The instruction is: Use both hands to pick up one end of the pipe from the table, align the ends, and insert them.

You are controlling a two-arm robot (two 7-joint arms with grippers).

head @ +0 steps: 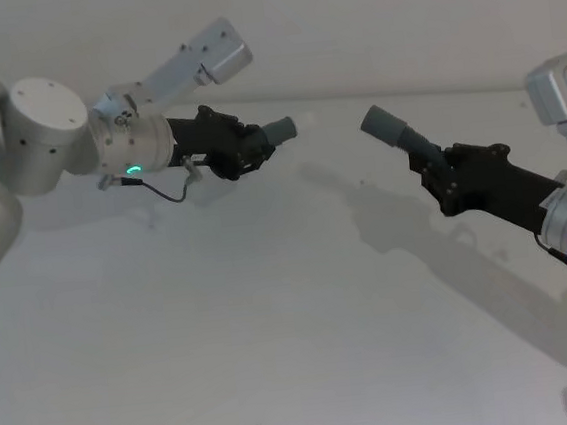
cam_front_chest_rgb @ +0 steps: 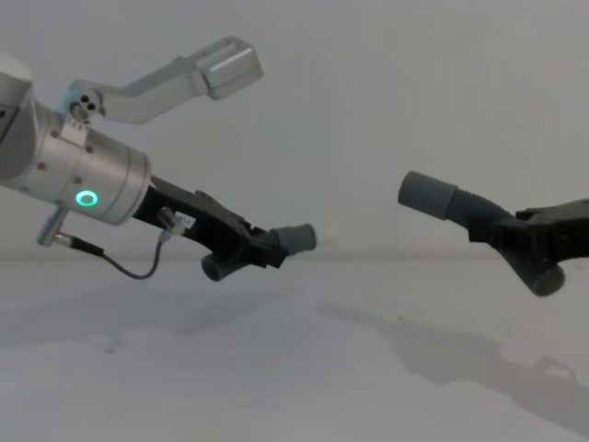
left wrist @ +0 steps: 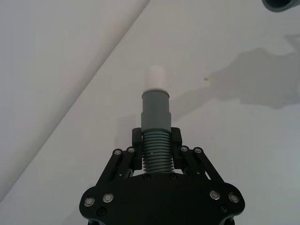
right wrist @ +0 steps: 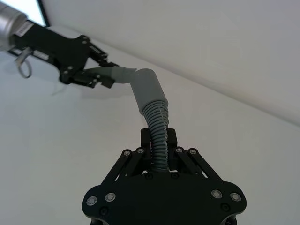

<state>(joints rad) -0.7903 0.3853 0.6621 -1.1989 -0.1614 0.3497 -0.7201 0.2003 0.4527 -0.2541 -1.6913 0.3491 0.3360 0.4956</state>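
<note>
Both pipe pieces hang above the white table (head: 274, 324), one in each gripper. My left gripper (head: 250, 147) is shut on the ribbed part of the left piece (left wrist: 156, 152). That piece's grey cuff (left wrist: 155, 110) carries a white spigot (left wrist: 156, 78) and points toward the right. My right gripper (head: 438, 165) is shut on the ribbed hose of the right piece (right wrist: 158, 140). Its plain grey cuff (head: 380, 123) points back toward the left one. In the chest view the two cuffs (cam_front_chest_rgb: 294, 239) (cam_front_chest_rgb: 428, 195) face each other across a clear gap, the right one higher.
The table's far edge meets a plain wall (head: 396, 21) just behind the grippers. Shadows of the arms lie on the table surface below them.
</note>
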